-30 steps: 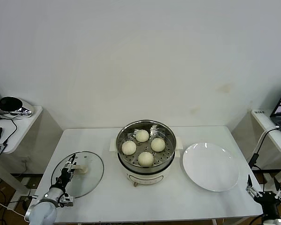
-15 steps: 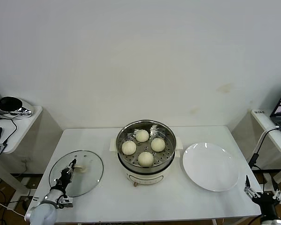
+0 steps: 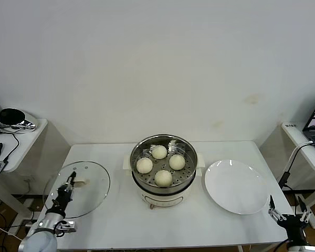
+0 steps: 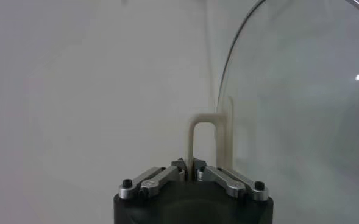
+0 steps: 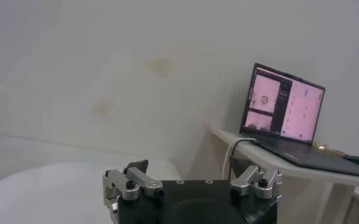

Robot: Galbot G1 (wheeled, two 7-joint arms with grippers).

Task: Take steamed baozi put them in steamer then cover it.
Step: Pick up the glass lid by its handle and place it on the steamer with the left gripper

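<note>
Left gripper (image 3: pixel 70 180): pinched on handle of cover (image 3: pixel 77 189), closed within the last second; cover raised and tilted off table (image 3: pixel 121 226), shifted toward 8 o'clock of steamer (image 3: pixel 164 168). Right gripper (image 3: pixel 287 214): spread, parked at 4 o'clock beyond plate (image 3: pixel 236 186). Four steamed baozi (image 3: pixel 163 178) already seated in steamer tray. Judged: loading done, covering begun; cover yet to be carried over and lowered.

Lid gripped and raised off the table

The left gripper (image 3: pixel 72 177) has clamped onto the handle of the cover (image 3: pixel 77 189) and lifted it, tilted, toward the table's left edge; the right gripper (image 3: pixel 286 214) has shifted slightly by the front right corner.
</note>
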